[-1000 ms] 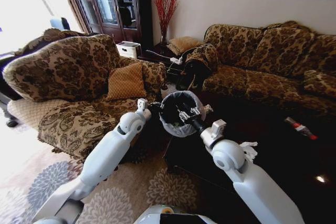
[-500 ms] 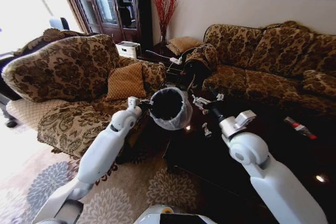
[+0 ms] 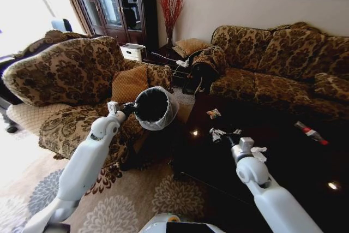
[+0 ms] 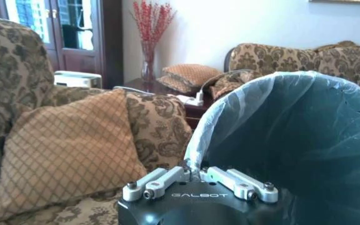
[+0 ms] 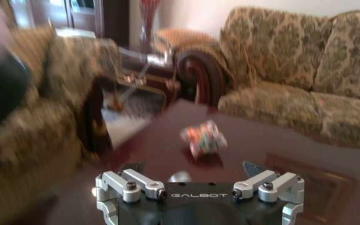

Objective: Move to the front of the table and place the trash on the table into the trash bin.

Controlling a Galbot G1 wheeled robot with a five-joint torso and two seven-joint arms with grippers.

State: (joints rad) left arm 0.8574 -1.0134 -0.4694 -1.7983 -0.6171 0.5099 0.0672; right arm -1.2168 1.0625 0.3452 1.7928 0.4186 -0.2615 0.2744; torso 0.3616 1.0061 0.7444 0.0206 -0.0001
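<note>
The left gripper (image 3: 129, 108) is holding the trash bin (image 3: 154, 107) up in the air off the table's near left corner, its fingers (image 4: 161, 179) pinched tight on the bag-lined rim, with the mouth tipped toward the robot and the armchair (image 3: 65, 75) behind it. The right gripper (image 5: 198, 180) is hanging low over the near left part of the table (image 3: 283, 151), fingers spread wide and carrying nothing. Just ahead of it, toward the table's far left edge, a small colourful wrapper (image 5: 203, 137) is lying on the dark top; a white paper wad (image 3: 256, 155) is sitting beside the right arm, and a bottle with a red label (image 3: 312, 132) is lying well apart, near the right edge. The robot seems to be between pickups, going for another piece. The next move probably calls for lowering the spread fingers around the small white piece right by them and closing gently, since so light a scrap could skid on the glossy wood.
</note>
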